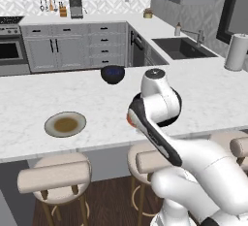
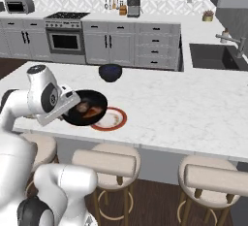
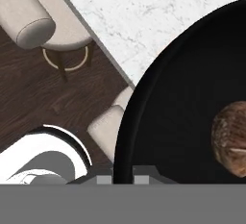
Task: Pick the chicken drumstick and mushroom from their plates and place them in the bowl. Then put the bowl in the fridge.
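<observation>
Marble counter, stools below, second bowl behind

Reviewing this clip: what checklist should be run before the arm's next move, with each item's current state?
1. Gripper shut on the bowl rim: ok.
2. Bowl lifted off the counter: ok.
3. Food in bowl: ok for orange-brown pieces; whether the mushroom is among them, cannot tell.
4. Grey plate emptied: not yet.
5. Red-rimmed plate emptied: visible part ok, the rest is hidden by the bowl.
6. Fridge door open and path free: cannot tell.
</observation>
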### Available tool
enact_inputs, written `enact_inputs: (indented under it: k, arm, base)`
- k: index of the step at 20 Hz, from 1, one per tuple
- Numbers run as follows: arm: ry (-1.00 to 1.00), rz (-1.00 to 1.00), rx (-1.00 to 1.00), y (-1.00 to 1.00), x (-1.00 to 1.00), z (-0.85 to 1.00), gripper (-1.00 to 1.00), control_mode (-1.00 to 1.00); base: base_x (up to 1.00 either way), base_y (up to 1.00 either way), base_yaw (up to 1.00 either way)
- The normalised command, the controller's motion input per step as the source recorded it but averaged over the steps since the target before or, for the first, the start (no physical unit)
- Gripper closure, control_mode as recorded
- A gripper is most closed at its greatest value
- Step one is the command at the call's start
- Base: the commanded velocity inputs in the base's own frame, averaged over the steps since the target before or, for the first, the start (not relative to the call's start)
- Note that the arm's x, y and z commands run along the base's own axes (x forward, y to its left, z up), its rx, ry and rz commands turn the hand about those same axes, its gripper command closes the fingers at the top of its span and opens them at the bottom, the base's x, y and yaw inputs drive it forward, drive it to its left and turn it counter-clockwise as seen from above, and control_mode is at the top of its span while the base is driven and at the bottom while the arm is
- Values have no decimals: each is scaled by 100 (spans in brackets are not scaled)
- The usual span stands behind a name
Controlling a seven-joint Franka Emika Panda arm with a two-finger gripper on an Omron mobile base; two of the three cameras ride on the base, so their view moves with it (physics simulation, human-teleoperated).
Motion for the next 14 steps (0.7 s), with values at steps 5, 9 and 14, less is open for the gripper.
enact_inputs:
  k: [5, 9, 14]
  arm:
    - [0, 1, -1, 8, -28, 12, 100, -100]
    - [0, 0, 0, 0, 0, 0, 100, 100]
    - [0, 0, 0, 0, 0, 0, 100, 100]
  base:
    - [0, 0, 0]
    - [-69, 32, 0]
    - [-61, 99, 0]
